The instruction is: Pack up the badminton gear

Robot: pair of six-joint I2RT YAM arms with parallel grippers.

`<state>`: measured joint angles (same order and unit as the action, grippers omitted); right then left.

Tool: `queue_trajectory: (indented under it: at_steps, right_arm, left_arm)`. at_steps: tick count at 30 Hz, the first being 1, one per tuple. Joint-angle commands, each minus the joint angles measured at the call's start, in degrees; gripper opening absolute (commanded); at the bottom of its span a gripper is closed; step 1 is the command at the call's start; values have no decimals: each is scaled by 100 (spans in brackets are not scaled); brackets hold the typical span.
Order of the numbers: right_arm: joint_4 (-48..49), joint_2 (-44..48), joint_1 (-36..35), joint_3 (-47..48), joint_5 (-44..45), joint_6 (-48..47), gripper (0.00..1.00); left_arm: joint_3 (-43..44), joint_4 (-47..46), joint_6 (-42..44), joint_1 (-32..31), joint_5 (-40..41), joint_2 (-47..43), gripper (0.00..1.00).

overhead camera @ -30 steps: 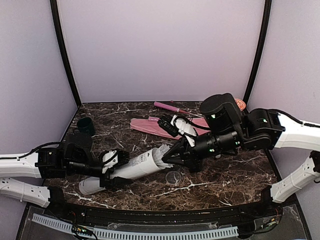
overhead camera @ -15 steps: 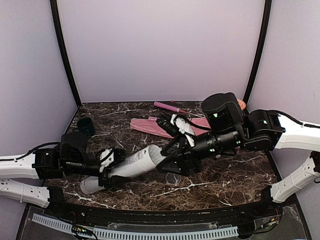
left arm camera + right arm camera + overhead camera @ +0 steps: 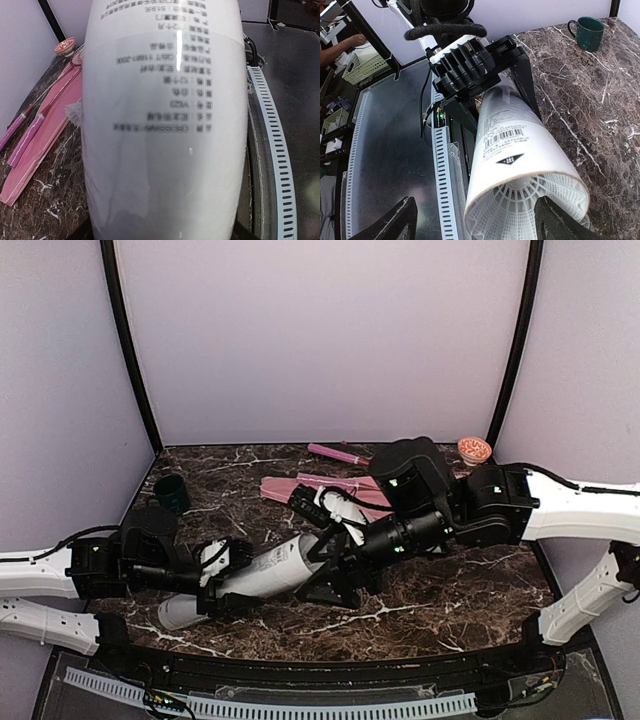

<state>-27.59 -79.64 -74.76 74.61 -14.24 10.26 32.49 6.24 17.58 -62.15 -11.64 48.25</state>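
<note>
A small dark green cup (image 3: 172,492) stands at the far left of the marble desk (image 3: 480,580). Nearer, the left hand (image 3: 222,578) is clamped partway shut around the long pale grey tube (image 3: 262,575), which slants up from the desk's near left towards the middle. In the left wrist view the tube fills the frame with rows of blurred print. Most of it is Chinese characters too soft to read, and one line holds Latin capitals that look like "CROSSWAY". The right wrist view shows a barcode (image 3: 503,138) and a black diamond mark (image 3: 510,159) near the tube's mouth. A white shuttlecock (image 3: 525,212) sits just inside that mouth, skirt outward. The right hand (image 3: 475,216) is spread wide and grips nothing. One finger is over the mouth and the other is outside the tube, and I cannot tell whether either touches the rim. Behind them lies the pink cover (image 3: 300,490), its lettering unreadable, with two pink-handled rackets (image 3: 35,129) on and beside it. An orange-patterned bowl (image 3: 474,449) sits in the far right corner.
</note>
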Motion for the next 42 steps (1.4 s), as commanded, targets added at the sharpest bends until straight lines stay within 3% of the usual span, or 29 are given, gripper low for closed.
queue_trajectory:
  at_steps: [1, 14, 25, 28, 35, 38, 42]
  right_arm:
    - [4, -254, -54, 186, -106, -66, 82]
    - [782, -499, -40, 2, -1033, -35, 85]
    - [513, 1253, 717, -529, -569, 361, 83]
    - [308, 1698, 1169, -584, -20, 618, 82]
    - [-760, 1833, 3092, -816, 1213, 1186, 77]
    - [-1271, 1465, 3242, -816, 2306, 896, 71]
    - [-1662, 800, 3410, -765, 2986, 616, 67]
  left_arm:
    - [-23, -320, -24, -34, -85, -72, 48]
    - [4, -169, -8, -25, 162, -116, 48]
    - [9, -41, -7, -33, 232, 19, 48]
    - [1, -66, -4, -34, 222, 44, 48]
    - [4, -91, -19, -33, 196, 57, 48]
    - [16, -75, -18, -34, 199, 53, 48]
    - [0, -93, -31, -33, 155, 57, 48]
